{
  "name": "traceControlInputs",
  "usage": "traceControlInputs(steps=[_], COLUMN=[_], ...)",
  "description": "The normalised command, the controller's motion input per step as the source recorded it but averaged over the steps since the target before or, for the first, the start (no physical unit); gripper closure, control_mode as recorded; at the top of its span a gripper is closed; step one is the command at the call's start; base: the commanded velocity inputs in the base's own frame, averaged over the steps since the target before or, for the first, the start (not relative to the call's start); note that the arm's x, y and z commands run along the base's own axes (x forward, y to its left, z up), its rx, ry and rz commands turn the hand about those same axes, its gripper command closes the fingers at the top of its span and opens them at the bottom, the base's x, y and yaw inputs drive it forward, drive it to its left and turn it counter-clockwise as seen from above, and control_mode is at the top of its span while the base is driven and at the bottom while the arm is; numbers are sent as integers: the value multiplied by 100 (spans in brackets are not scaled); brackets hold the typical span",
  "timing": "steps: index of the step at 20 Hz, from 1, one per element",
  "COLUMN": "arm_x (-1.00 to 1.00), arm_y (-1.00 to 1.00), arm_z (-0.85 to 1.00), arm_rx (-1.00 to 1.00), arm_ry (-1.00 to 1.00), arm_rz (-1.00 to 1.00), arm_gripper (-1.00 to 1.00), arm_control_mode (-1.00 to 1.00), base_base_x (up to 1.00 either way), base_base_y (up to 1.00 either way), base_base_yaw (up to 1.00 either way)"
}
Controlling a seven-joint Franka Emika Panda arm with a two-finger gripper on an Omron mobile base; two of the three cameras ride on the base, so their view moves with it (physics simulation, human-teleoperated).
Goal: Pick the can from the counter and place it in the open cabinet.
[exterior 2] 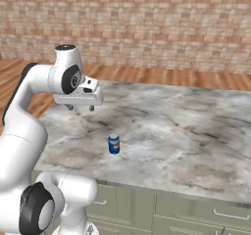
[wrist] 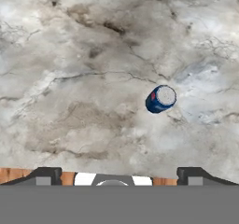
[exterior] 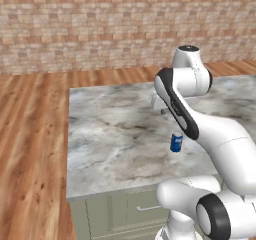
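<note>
can (exterior 2: pixel 113 144) upright on counter (exterior 2: pixel 196 131), logo band unreadable.

You have open air on every side of the gripper (exterior 2: pixel 81 107): its jaws stand wide apart, pointing down, well above the counter (exterior 2: pixel 196 131). Straight beneath the jaws lies bare marbled stone. The single obstacle on that slab is the can (wrist: pixel 160 99), upright, below the jaws and off to one side of them in the hand view, well apart from both fingertips (wrist: pixel 46 175). All around the can the stone is flat and free, so you could come down beside it from any direction. Behind the jaws the counter edge seems close, and the hand view shows it, with wood floor beyond.
</note>
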Motion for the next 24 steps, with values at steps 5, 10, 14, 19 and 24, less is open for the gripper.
traceControlInputs(steps=[5,10,14,19,24], arm_x=[-4,-11,-2,0,0], arm_y=[-1,-33,-34,-19,0], arm_z=[-7,-26,-27,-27,-34], arm_rx=[0,1,3,2,1], arm_ry=[0,0,0,0,0], arm_rz=[0,0,0,0,0], arm_gripper=[-100,-100,-100,-100,-100], arm_control_mode=[-100,-100,-100,-100,-100], base_base_x=[0,0,0,0,0], base_base_y=[0,0,0,0,0], base_base_yaw=[0,0,0,0,0])
